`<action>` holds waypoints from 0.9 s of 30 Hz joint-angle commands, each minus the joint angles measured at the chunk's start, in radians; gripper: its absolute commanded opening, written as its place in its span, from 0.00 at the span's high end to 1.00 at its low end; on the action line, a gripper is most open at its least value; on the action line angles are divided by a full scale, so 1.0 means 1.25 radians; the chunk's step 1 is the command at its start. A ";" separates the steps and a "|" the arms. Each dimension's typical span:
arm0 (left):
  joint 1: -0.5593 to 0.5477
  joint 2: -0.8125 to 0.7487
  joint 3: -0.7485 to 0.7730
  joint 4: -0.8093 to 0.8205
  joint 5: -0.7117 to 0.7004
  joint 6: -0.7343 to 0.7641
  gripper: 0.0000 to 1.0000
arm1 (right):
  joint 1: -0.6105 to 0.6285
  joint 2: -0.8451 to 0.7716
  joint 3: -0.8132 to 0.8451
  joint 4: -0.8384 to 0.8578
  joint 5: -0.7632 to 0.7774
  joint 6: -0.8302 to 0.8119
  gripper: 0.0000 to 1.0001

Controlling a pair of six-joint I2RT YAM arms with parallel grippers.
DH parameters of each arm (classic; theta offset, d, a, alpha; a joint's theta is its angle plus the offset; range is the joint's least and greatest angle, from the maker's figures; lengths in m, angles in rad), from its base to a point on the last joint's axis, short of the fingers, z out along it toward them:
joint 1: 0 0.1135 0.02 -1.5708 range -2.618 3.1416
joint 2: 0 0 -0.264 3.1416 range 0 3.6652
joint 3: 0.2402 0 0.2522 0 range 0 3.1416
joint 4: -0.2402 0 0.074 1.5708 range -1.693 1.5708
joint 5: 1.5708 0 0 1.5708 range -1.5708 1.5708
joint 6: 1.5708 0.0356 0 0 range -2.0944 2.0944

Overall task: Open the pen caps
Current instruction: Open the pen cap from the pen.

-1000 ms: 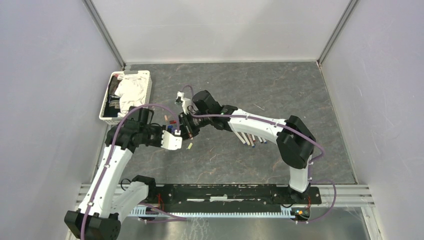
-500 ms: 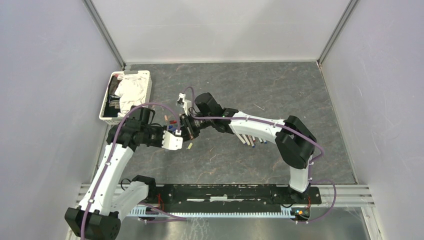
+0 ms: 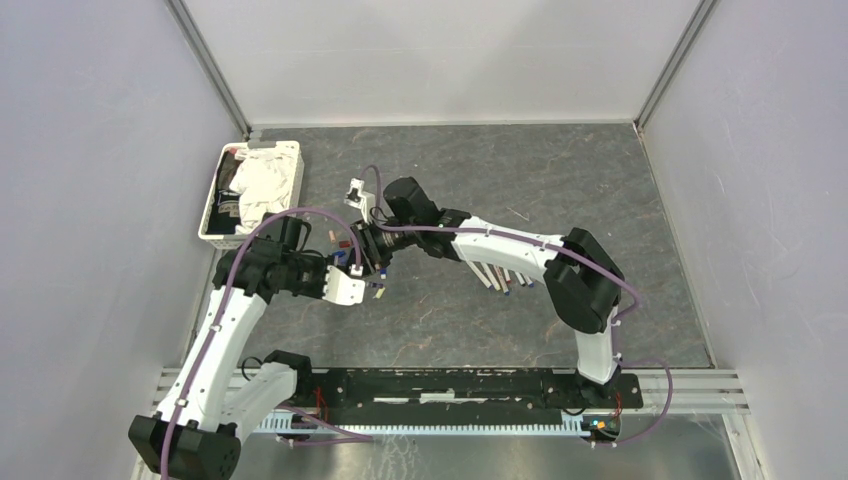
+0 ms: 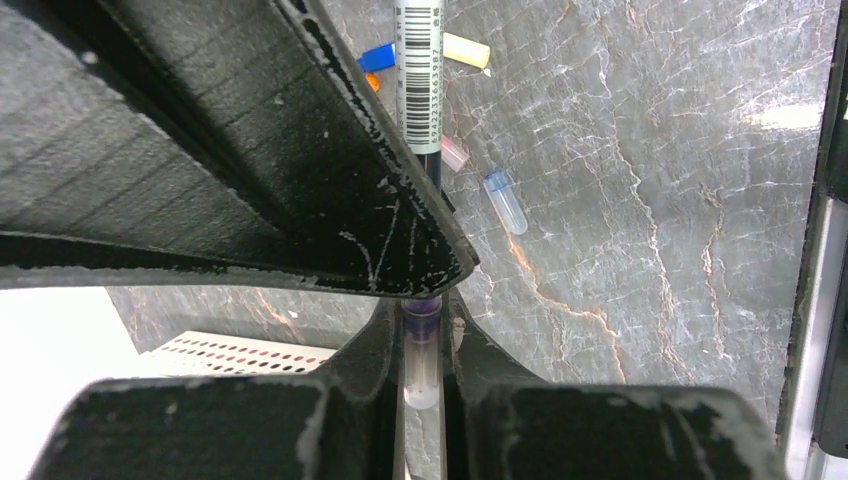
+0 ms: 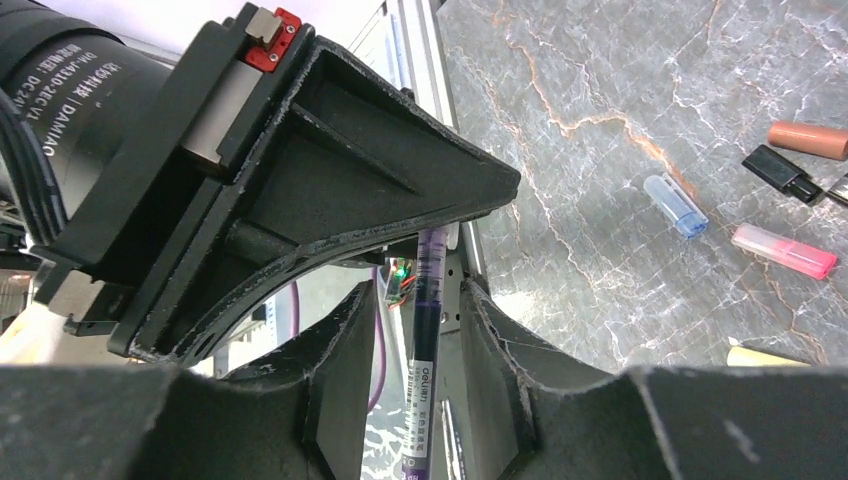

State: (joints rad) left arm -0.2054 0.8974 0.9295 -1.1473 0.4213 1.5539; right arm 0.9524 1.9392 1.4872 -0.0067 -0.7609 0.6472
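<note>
Grey marbled counter [image 3: 560,190], left of centre. Left gripper [image 4: 424,335] pinches a clear cap [image 4: 422,378]. Right gripper [image 5: 418,305] is closing around its pen [image 4: 418,70]. The pair has barely moved, and the cap looks still seated. Loose caps [image 4: 505,200] lie nearby.

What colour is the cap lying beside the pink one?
The cap is translucent blue, clearest in right wrist view.
</note>
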 commanded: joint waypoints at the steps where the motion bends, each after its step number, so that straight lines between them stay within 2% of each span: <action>1: -0.004 -0.004 0.026 -0.004 0.026 0.030 0.98 | 0.010 0.019 0.029 0.031 -0.033 0.008 0.59; 9: -0.004 -0.001 0.031 0.007 0.030 0.026 0.98 | 0.013 0.017 -0.001 0.046 -0.052 0.005 0.62; 10: -0.005 -0.002 0.032 0.008 0.031 0.025 0.98 | 0.014 0.017 0.003 0.044 -0.051 0.004 0.67; 13: -0.005 -0.004 0.028 0.007 0.024 0.027 0.98 | 0.008 0.016 0.008 0.036 -0.038 0.003 1.00; 17: -0.005 -0.012 0.005 0.037 -0.011 0.026 0.98 | -0.020 -0.020 -0.041 0.026 -0.039 -0.015 1.00; 20: -0.004 -0.010 -0.012 0.058 -0.058 0.041 0.98 | -0.051 -0.067 -0.136 0.033 -0.061 -0.036 1.00; 27: -0.003 -0.008 -0.095 0.172 -0.204 0.075 0.98 | -0.091 -0.181 -0.323 -0.108 -0.031 -0.187 1.00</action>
State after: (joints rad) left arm -0.2588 0.8948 0.8452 -0.9894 0.5060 1.5887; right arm 0.9123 1.8278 1.2446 0.1036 -0.7364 0.5686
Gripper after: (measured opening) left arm 0.142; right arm 0.066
